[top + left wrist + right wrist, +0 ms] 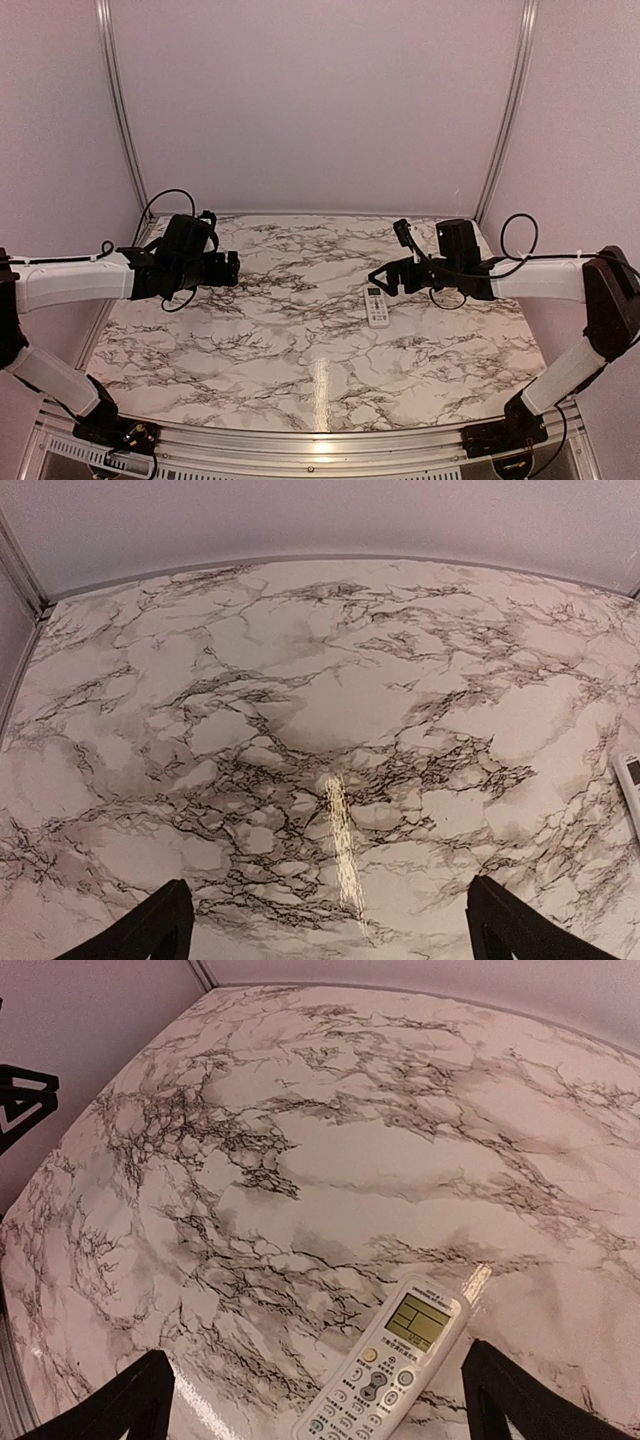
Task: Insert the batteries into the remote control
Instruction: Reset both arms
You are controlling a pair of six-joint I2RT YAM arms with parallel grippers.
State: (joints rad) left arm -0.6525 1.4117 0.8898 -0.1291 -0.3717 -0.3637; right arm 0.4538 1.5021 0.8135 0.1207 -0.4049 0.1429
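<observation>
The remote control (377,305) is slim and white and lies face up on the marble table, screen and buttons showing. In the right wrist view it (392,1360) lies between and below my open fingers. My right gripper (385,276) is open and empty, hovering just above and behind the remote. My left gripper (233,268) is open and empty above the left part of the table; its wrist view shows only bare marble, with the remote's edge (630,785) at the far right. The batteries are not in view.
The marble table (300,330) is enclosed by plain pale walls with metal corner rails (118,100). The table's front metal edge (320,445) runs between the arm bases.
</observation>
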